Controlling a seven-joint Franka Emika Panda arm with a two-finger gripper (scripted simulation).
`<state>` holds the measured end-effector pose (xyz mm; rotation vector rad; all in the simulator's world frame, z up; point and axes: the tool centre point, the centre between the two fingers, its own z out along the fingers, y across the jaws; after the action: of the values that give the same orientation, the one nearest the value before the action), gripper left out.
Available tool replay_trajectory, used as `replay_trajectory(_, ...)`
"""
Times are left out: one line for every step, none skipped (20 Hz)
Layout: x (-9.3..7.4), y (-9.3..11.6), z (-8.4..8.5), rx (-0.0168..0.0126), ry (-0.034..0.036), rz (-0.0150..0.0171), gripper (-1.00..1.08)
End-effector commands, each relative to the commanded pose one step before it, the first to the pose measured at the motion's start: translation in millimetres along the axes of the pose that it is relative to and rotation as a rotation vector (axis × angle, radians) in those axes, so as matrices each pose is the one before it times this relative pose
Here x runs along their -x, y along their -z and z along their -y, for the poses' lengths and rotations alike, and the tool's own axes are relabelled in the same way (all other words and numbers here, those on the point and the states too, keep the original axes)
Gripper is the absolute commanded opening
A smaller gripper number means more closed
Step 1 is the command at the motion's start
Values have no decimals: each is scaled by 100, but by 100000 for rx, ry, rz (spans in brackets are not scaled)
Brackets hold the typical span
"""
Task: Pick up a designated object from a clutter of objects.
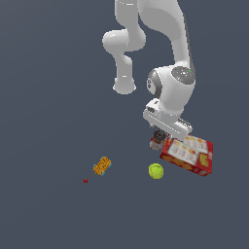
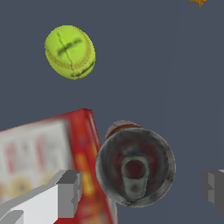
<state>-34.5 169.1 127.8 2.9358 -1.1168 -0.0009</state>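
Directly beneath the wrist, the can (image 2: pixel 135 168) stands upright on the gray tabletop (image 1: pixel 53 121), its dark metal top facing the wrist camera. The end effector (image 2: pixel 142 188) hangs over it with its jaws spread wide, one finger (image 2: pixel 68 192) on either side of the can and neither touching it; nothing is gripped. This straddling pose suits a straight descent and closure. The room on one side is tight: the red box (image 2: pixel 48 157) lies just beside the can, seemingly in contact with it, and the near finger sits above the box's edge, so a lowering finger may strike the box rather than slip past it. The opposite finger (image 2: pixel 214 190) has open tabletop below. The ball (image 2: pixel 70 51) rests apart from the can and poses no obstruction. In the exterior view the orange block (image 1: pixel 102 166) and a red speck (image 1: pixel 85 180) lie well away toward that view's left.
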Motion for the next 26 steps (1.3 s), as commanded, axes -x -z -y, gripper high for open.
replay_trajectory(-23, -22, -6, -21, -51, -16, 100)
replay_trajectory(5, -99, -1, 0, 0, 0, 100)
replay_trajectory(9, -164, -1, 0, 0, 0, 100)
replay_trajectory(13, -230, -2, 0, 0, 0, 100)
replay_trajectory(17, -296, -2, 0, 0, 0, 100)
replay_trajectory(-11, -357, -23, -17, -67, 8, 100)
replay_trajectory(25, -428, -4, 0, 0, 0, 100)
replay_trajectory(29, -491, -4, 0, 0, 0, 100)
replay_trajectory(-1, -541, -23, -18, -66, 9, 100)
replay_trajectory(27, -519, 0, 0, 0, 0, 100)
replay_trajectory(-11, -452, -14, -14, -67, 4, 100)
replay_trajectory(13, -396, 10, 0, 0, 0, 100)
replay_trajectory(-24, -327, -4, -5, -68, -10, 100)
replay_trajectory(1, -267, 18, 0, 0, 0, 100)
replay_trajectory(-3, -202, 18, 0, 0, 0, 100)
replay_trajectory(-4, -141, 16, 0, 0, 0, 100)
replay_trajectory(-4, -83, 11, 0, 0, 0, 100)
replay_trajectory(-1, -27, 4, 0, 0, 0, 100)
replay_trajectory(0, 0, 0, 0, 0, 0, -100)
replay_trajectory(0, 0, 0, 0, 0, 0, -100)
replay_trajectory(0, 0, 0, 0, 0, 0, -100)
replay_trajectory(0, 0, 0, 0, 0, 0, -100)
replay_trajectory(0, 0, 0, 0, 0, 0, -100)
replay_trajectory(0, 0, 0, 0, 0, 0, -100)
replay_trajectory(0, 0, 0, 0, 0, 0, -100)
replay_trajectory(0, 0, 0, 0, 0, 0, -100)
